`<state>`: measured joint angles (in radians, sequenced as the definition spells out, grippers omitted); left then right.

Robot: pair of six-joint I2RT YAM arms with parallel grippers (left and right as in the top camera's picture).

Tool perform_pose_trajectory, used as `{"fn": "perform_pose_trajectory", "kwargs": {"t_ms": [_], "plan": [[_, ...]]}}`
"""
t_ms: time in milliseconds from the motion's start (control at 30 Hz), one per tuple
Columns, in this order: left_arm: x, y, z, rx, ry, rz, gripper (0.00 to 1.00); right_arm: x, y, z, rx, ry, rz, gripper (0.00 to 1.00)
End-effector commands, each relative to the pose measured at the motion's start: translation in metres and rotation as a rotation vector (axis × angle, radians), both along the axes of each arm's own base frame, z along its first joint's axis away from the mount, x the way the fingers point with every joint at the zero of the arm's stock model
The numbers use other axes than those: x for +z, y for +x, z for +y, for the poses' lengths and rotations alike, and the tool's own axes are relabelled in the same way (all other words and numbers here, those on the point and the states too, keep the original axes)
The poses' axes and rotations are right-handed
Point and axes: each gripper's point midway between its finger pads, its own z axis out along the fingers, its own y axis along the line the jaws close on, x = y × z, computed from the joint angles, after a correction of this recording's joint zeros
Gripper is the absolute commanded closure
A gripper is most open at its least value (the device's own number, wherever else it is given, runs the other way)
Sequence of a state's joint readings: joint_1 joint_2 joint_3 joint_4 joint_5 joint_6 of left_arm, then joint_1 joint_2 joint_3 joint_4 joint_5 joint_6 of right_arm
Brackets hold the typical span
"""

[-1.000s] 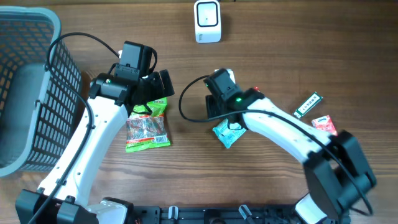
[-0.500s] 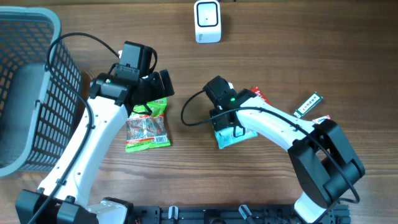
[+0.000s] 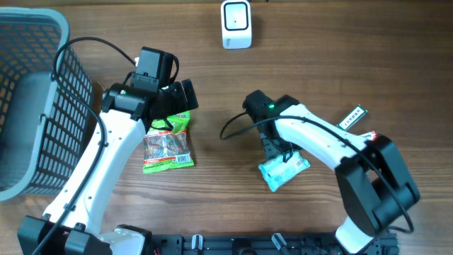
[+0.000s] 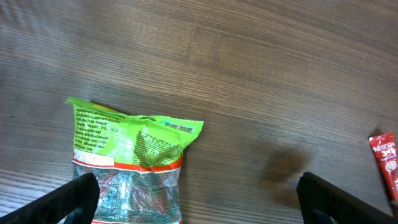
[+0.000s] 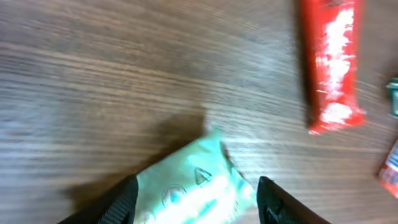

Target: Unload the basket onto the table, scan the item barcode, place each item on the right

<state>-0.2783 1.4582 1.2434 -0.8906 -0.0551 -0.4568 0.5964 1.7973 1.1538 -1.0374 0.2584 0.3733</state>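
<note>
**Now: teal packet in the right pincer, far from the scanner**

The right pincer (image 5: 196,205) is clenched on the teal packet (image 5: 186,177), with one finger at either edge. The packet throws a shadow on the wooden tabletop (image 5: 93,74). From overhead, the packet sits toward the near side, well apart from the white scanner (image 3: 236,23) at the far edge. A red sachet (image 5: 329,62) lies near the packet. The left pincer (image 4: 196,199) is spread wide and grasps nothing, poised over a green snack bag (image 4: 134,155). A grey basket (image 3: 28,18) sits at the left.
</note>
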Motion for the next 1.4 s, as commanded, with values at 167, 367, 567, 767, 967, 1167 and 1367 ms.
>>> {"fn": "perform_pose_trajectory", "kwargs": {"t_ms": [167,367,567,767,967,1167,1367], "plan": [[0.004,0.000,0.003,-0.003,0.011,-0.013,0.00,0.089,0.012,0.021,-0.285,0.310,-0.299,0.23],[0.004,0.000,0.003,-0.003,0.011,-0.013,0.00,0.038,-0.005,0.010,-0.449,0.286,-0.273,0.22],[0.004,0.000,0.003,-0.003,0.011,-0.013,0.00,-0.011,-0.011,-0.005,-0.424,0.270,-0.322,0.23],[0.004,0.000,0.003,-0.003,0.011,-0.013,0.00,-0.028,-0.023,-0.018,-0.482,0.239,-0.329,0.26],[0.004,0.000,0.003,-0.003,0.011,-0.013,0.00,-0.044,-0.042,-0.022,-0.552,0.249,-0.285,0.33],[0.004,0.000,0.003,-0.003,0.011,-0.013,0.00,-0.044,-0.035,-0.016,-0.463,0.271,-0.292,0.43],[0.004,0.000,0.003,-0.003,0.011,-0.013,0.00,-0.019,0.026,0.025,-0.035,0.392,-0.484,0.23]]}}
